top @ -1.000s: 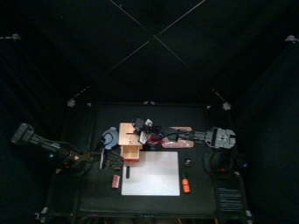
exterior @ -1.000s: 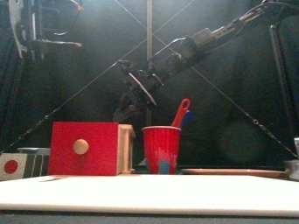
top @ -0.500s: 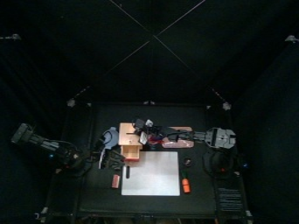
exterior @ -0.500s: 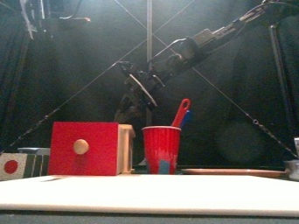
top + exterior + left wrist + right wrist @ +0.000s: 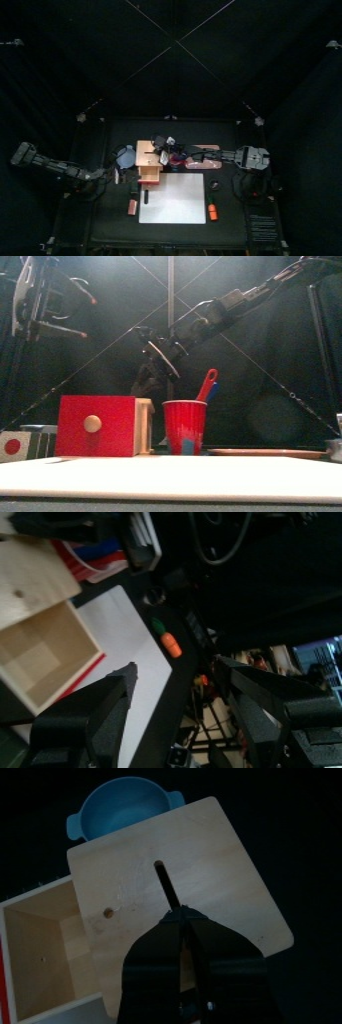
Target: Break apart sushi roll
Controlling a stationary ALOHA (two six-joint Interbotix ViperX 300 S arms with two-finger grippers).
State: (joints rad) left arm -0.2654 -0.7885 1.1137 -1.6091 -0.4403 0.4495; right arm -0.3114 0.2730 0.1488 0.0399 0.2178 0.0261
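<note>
I note left hand (image 5: 181, 707) shifted at front view's upper left, jaws wide apart, empty. Right hand (image 5: 187, 958) pinched together above wooden box (image 5: 160, 878). Sushi roll visible at front view's left edge; breaking not begun.

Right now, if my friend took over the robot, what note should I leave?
Left pincer: open, empty, raised at the table's left side.
Right pincer: shut, over the wooden box, near the blue bowl; can't tell if it holds anything.
Sushi roll: visible at the front view's left edge.
Done: nothing that shows.
Left: grip the roll with both pincers, pull it apart.
</note>
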